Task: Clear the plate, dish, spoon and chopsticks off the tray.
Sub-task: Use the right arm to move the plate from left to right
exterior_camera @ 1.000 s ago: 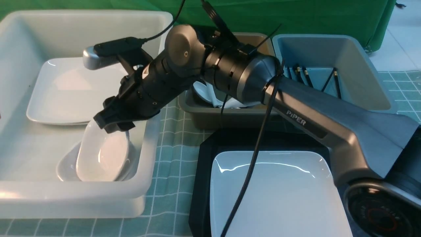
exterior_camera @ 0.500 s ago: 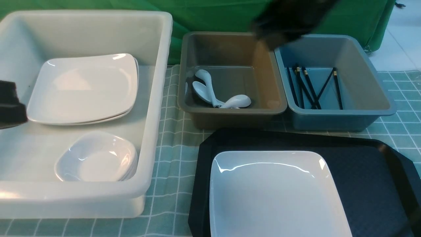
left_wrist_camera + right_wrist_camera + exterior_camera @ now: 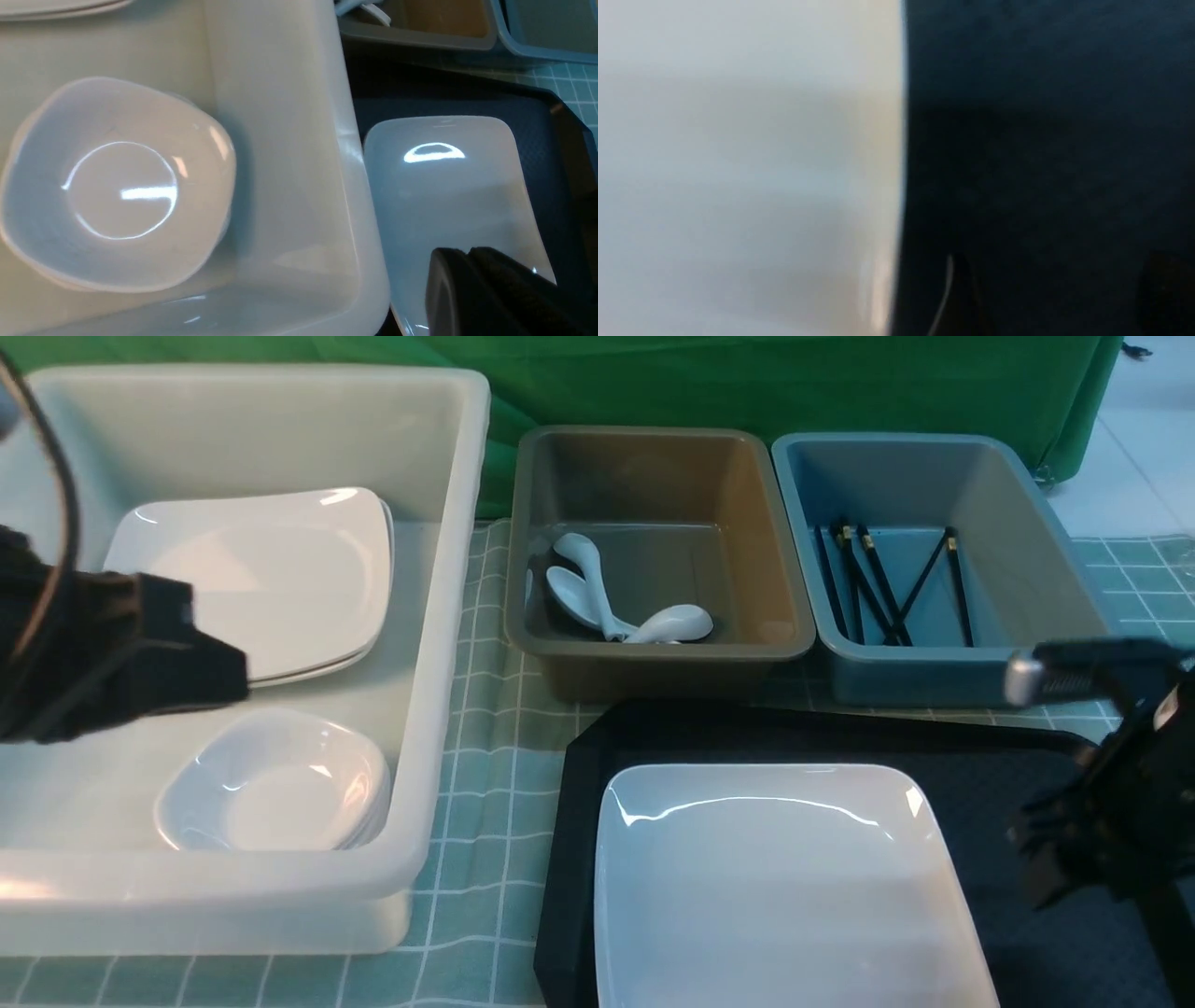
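The large white plate lies on the left half of the black tray. My right gripper hangs low over the tray's bare right part, just right of the plate; in the right wrist view its dim fingers stand apart, open and empty, over the tray beside the plate's edge. My left gripper is shut and empty, hovering over the white bin between stacked plates and stacked small dishes. White spoons lie in the grey-brown bin, black chopsticks in the blue-grey bin.
The big white bin stands at the left, holding a stack of large plates. The grey-brown bin and blue-grey bin sit behind the tray. A green checked cloth covers the table; a green curtain hangs behind.
My right arm let go of the small dish onto the stack, left the white bin and swung right, down over the tray. My left gripper moved in over the white bin.
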`<state>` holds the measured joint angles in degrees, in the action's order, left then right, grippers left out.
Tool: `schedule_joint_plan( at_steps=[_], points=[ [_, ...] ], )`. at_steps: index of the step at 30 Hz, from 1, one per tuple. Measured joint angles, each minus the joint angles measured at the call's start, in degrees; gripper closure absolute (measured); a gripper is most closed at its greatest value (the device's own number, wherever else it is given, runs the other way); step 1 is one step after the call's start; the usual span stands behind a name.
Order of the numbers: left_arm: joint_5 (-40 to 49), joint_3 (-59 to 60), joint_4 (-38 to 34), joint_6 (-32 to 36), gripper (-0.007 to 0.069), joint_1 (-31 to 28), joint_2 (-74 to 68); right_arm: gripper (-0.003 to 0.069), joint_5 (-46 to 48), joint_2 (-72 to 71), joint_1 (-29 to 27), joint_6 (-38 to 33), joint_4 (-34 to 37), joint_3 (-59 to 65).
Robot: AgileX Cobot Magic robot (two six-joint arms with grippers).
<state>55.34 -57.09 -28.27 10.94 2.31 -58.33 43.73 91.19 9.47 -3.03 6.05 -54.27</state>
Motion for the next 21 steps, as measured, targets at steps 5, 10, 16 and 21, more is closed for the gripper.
schedule_joint_plan(
  at_steps=[5,10,16,21],
  points=[
    [-2.3,0.07,2.47,-3.96,0.0615,10.9,-2.84,0.0144,-4.24,5.35,1.63,-2.33,5.25,0.29],
    [-4.02,0.07,9.38,-12.45,0.0615,21.56,-6.18,0.0144,-6.78,8.46,3.69,-2.49,7.11,0.29],
    [-4.84,0.07,12.18,-15.88,0.0615,25.04,-8.28,0.0373,-7.36,9.15,5.63,-3.92,7.78,0.23],
    [-5.53,0.07,12.31,-16.05,0.0615,25.1,-8.4,0.0453,-7.63,8.91,5.42,-3.65,8.16,0.23]
  ],
)
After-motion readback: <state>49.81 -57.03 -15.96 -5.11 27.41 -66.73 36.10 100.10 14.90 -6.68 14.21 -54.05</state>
